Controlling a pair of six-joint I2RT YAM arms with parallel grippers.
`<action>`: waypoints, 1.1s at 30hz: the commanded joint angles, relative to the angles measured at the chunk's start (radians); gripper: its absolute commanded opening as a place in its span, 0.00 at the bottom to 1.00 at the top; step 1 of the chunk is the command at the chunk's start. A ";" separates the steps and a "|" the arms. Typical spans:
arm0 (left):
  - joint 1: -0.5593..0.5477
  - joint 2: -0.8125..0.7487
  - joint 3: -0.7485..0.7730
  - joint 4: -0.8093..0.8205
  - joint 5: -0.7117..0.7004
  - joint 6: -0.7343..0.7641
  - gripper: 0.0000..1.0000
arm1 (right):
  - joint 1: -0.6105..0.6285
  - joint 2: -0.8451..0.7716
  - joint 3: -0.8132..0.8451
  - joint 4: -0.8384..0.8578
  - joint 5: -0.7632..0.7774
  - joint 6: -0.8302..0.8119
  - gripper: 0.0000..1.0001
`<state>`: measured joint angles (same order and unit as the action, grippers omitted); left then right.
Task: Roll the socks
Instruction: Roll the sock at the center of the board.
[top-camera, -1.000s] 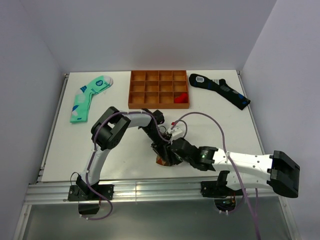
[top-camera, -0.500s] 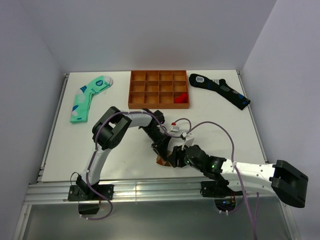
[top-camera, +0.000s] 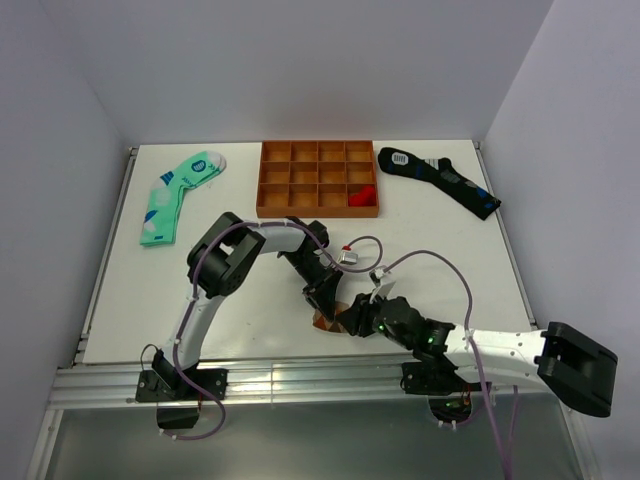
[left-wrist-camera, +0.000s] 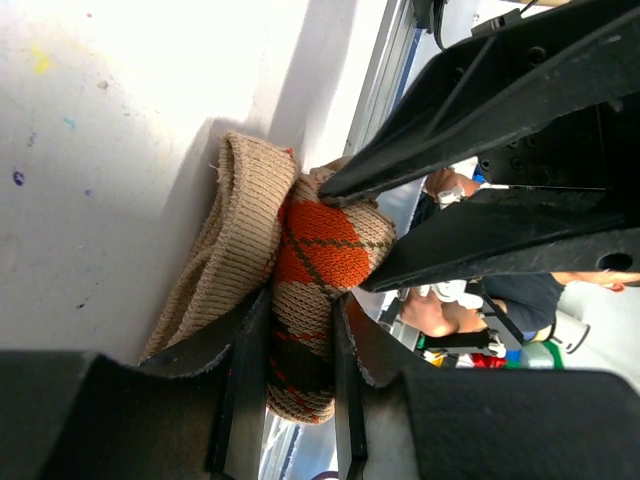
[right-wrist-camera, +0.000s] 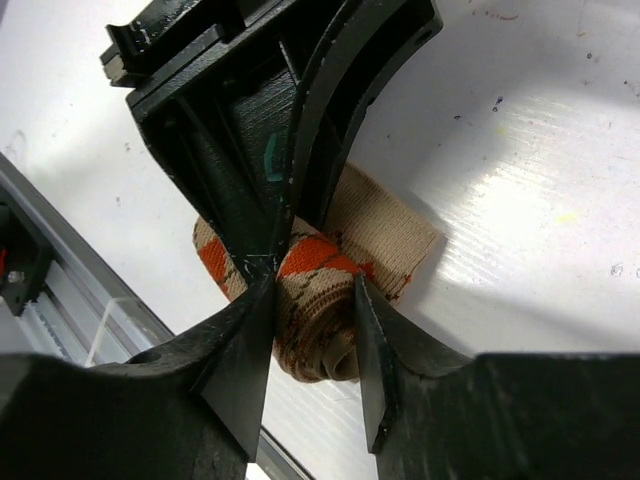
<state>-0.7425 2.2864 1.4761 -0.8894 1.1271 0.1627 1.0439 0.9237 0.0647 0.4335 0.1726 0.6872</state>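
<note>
**Both claws are on the rolled sock**

I see the sock (left-wrist-camera: 320, 250) rolled up into a fat little bundle. It is tan-brown with orange-red diamonds. It lies on the white table (top-camera: 130, 290), well in front of the orange tray (top-camera: 318, 212), close to the table's near edge. A flat tan bit sticks out from one side of the roll.

My left claw (left-wrist-camera: 300, 300) reaches down to the roll from the tray side. Its two fingers are partly closed. One finger sits on each side of the roll and both press against the knit. So this claw has hold of the sock.

My right claw (right-wrist-camera: 313, 288) comes in from the right. It is partly open, and the roll sits between its fingers, right at the orange diamond. The fingers are right up against the knit. I cannot tell if they are squeezing it or only touching it. The two claws cross over the roll, very close to each other.

A mint-green sock (top-camera: 175, 195) lies flat to the left of the tray. A black sock (top-camera: 440, 180) with blue marks lies flat to the right of the tray. Both are well apart from the roll. A small red thing (top-camera: 364, 196) sits in the tray's front right corner box.
</note>
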 joint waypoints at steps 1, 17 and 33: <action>0.008 0.100 -0.008 0.116 -0.308 0.063 0.00 | -0.002 -0.042 -0.043 0.024 0.005 0.034 0.42; 0.012 0.078 0.011 0.200 -0.330 -0.032 0.04 | -0.002 0.187 0.049 -0.094 0.047 0.155 0.05; 0.057 -0.243 -0.332 0.848 -0.611 -0.439 0.09 | 0.021 0.221 0.158 -0.334 0.140 0.212 0.02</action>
<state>-0.7162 2.0350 1.1854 -0.4133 0.9211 -0.2481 1.0401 1.0996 0.2249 0.2749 0.3031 0.8917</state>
